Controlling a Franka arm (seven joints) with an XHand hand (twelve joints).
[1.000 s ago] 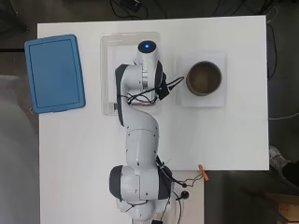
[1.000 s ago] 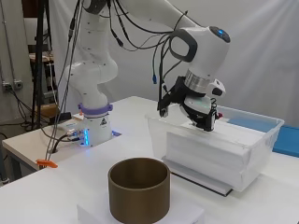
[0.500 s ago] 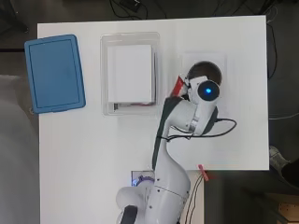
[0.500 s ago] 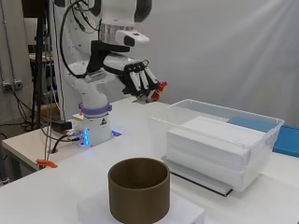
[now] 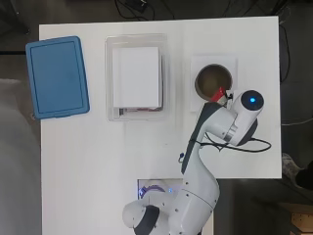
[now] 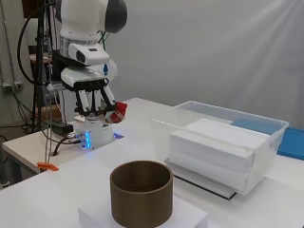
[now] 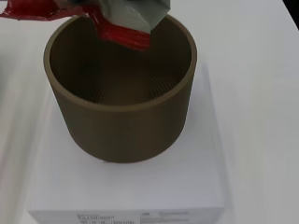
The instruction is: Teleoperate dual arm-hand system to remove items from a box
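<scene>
My hand (image 6: 92,97) hangs in the air with its fingers curled round a red and silver packet (image 6: 118,111). In the overhead view the packet (image 5: 221,94) shows at the near rim of a brown cylinder pot (image 5: 213,82); the arm covers the hand there. The pot (image 6: 141,192) is empty and stands on a white block (image 6: 190,219). The wrist view looks down into the pot (image 7: 121,88) with the packet (image 7: 126,21) above its rim. A clear plastic box (image 5: 137,38) holds a white stack (image 5: 136,76) at the table's middle back.
A blue lid (image 5: 57,77) lies flat at the far left of the table. The arm's base (image 6: 92,137) glows blue behind the hand. An orange clamp (image 6: 46,166) sits on the table's edge. Bare white table lies in front of the box.
The arm has swung out of the clear box and across to the brown pot, carrying the red packet. The hand now hangs higher, by the pot's rim.
</scene>
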